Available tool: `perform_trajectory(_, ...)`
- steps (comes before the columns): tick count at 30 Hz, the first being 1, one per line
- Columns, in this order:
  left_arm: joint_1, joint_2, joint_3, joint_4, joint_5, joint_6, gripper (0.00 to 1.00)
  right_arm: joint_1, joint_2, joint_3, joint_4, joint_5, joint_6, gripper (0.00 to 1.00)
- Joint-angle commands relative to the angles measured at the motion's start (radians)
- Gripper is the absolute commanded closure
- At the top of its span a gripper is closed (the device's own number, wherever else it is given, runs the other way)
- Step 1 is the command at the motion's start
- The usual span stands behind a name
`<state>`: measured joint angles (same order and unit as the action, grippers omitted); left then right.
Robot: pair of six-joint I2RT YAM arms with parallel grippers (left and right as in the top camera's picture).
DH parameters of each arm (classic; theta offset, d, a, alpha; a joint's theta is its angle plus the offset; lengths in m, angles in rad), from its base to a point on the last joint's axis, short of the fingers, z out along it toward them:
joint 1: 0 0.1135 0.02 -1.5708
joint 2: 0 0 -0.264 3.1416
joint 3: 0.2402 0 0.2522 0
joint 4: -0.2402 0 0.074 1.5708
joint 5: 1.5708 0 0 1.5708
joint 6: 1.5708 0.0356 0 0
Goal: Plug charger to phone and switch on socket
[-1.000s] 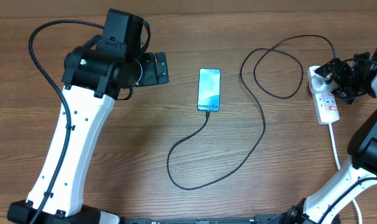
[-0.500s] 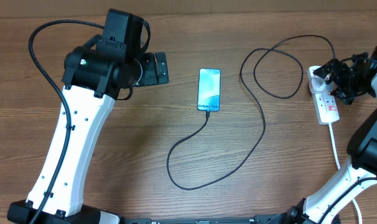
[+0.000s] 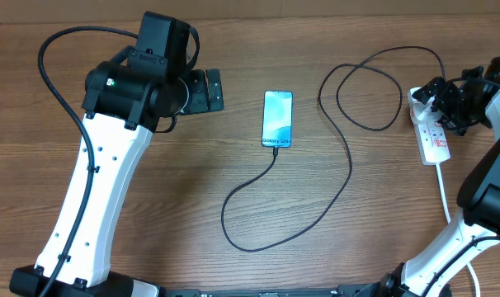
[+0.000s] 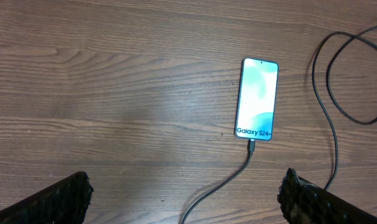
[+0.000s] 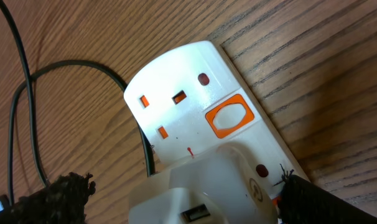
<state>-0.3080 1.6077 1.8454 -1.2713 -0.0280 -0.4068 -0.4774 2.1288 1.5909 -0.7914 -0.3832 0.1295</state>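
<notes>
Fingers of both arms are spread wide and nothing is held. The left fingers (image 4: 58, 199) are seen at the lower corners of the left wrist view, above the brown wooden surface (image 3: 167, 190). The right fingers (image 5: 325, 199) are poised over the small white rectangular power strip (image 5: 195, 106) at the right edge of the overhead frame. The slim rectangular smartphone with a light blue-teal screen (image 3: 277, 120) is laid flat at the centre. The long thin black charger cable (image 3: 349, 169) appears to be seated in its lower short edge and is looped across to a white plug block (image 5: 201, 186) in the strip. What is left is judged to be the orange-framed rocker switch (image 5: 226, 115), though a second one is half hidden at lower right, and which serves the occupied outlet cannot be told. The strip is judged light and likely to slide on smooth wood, so the small, stiff rocker should be pressed straight down with one fingertip, not sideways.
</notes>
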Motion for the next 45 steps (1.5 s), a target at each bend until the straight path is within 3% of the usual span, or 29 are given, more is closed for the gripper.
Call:
perform_trajectory(1,-0.006,-0.003,0.003,0.0,-0.013,0.03,0.0,0.058,0.041,-0.054,-0.037,-0.089,0.019,0.0)
perform_trajectory(45,-0.006,-0.003,0.003,0.0,-0.013,0.03,0.0,0.079,0.041,-0.172,-0.092,-0.134,0.038,0.0)
